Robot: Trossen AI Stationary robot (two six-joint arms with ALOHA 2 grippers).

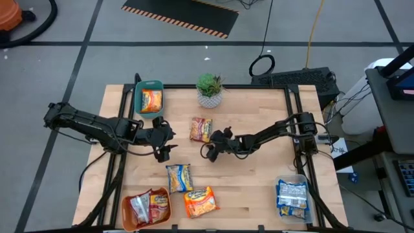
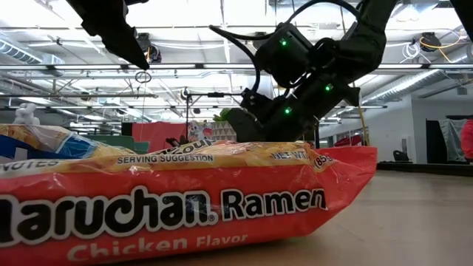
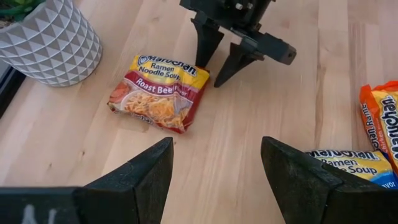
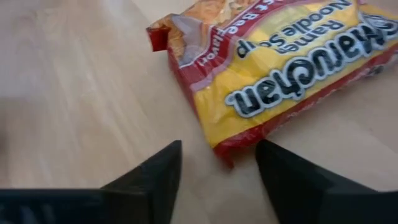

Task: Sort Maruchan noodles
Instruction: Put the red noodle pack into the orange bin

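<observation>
Three loose noodle packets lie on the bare wooden table (image 1: 259, 181); a dark red roast-beef packet (image 1: 201, 129) sits near the middle, just in front of the small potted plant (image 1: 209, 90); a blue-and-yellow packet (image 1: 179, 177) and an orange chicken packet (image 1: 200, 201) lie side by side toward the near edge. More packets are already in bins; an orange one rests in the teal bin (image 1: 138, 98) at the far left; a silver-red and an orange one fill the orange bin (image 1: 125, 210) at the near left corner; blue ones sit in the clear bin (image 1: 306, 208) at the near right corner. The right gripper (image 1: 211, 151) is low over the table just beside the roast-beef packet; its fingers (image 4: 283, 174) stand spread, with one corner of the red-and-yellow wrapper reaching into the gap between them, not pinched. The left gripper (image 1: 163, 153) hovers near the table's middle-left, well apart from any packet; its fingers (image 3: 146, 174) are spread with nothing between them, pointing toward the roast-beef packet and the other gripper beyond it.
</observation>
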